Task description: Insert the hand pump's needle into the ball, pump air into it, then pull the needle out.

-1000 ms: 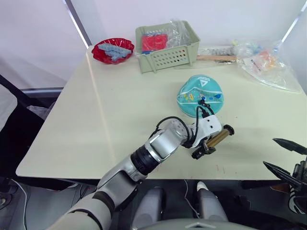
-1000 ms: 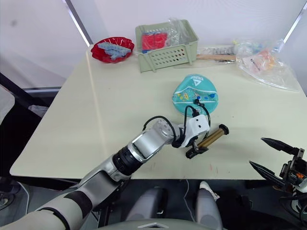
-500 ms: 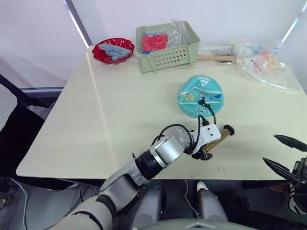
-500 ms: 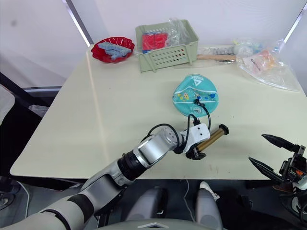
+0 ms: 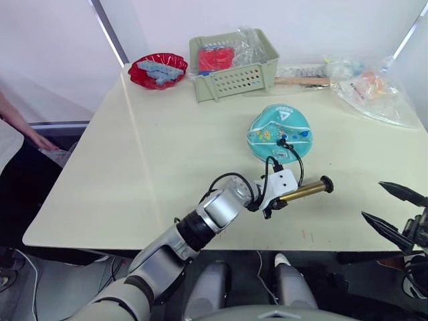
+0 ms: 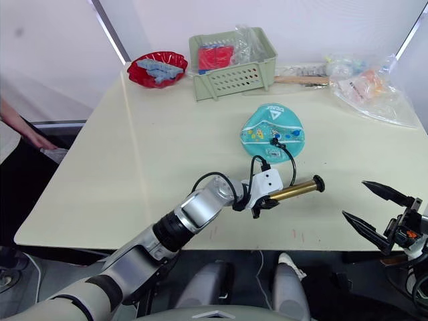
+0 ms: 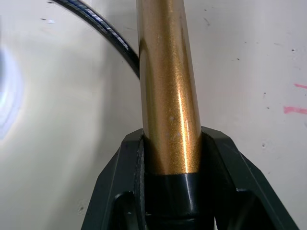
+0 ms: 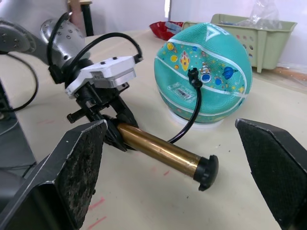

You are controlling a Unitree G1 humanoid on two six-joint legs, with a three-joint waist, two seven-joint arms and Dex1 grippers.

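Observation:
The teal ball [image 5: 281,132] sits on the table's right half, resting on a white ring. A thin black hose [image 5: 296,162] loops from the ball's valve [image 8: 194,76] down to the hand pump [image 5: 305,191], a bronze-gold cylinder lying on the table. The needle is hidden where the hose meets the ball. My left gripper [image 5: 274,202] is shut on the hand pump near its black end cap, one finger on each side [image 7: 128,158]. My right gripper [image 5: 393,212] hangs open over the table's front right part, apart from the pump.
At the table's far side stand a green basket [image 5: 234,80], a red bowl [image 5: 157,70] holding blue pieces, and plastic bags [image 5: 371,90]. A person's arm [image 5: 20,127] shows at the left edge, beside the table. The front table edge [image 5: 200,247] lies just below the pump.
My left gripper has closed on the pump's cylinder, and the pump has swung so its far end points more to the right. A person's arm has come into view at the left.

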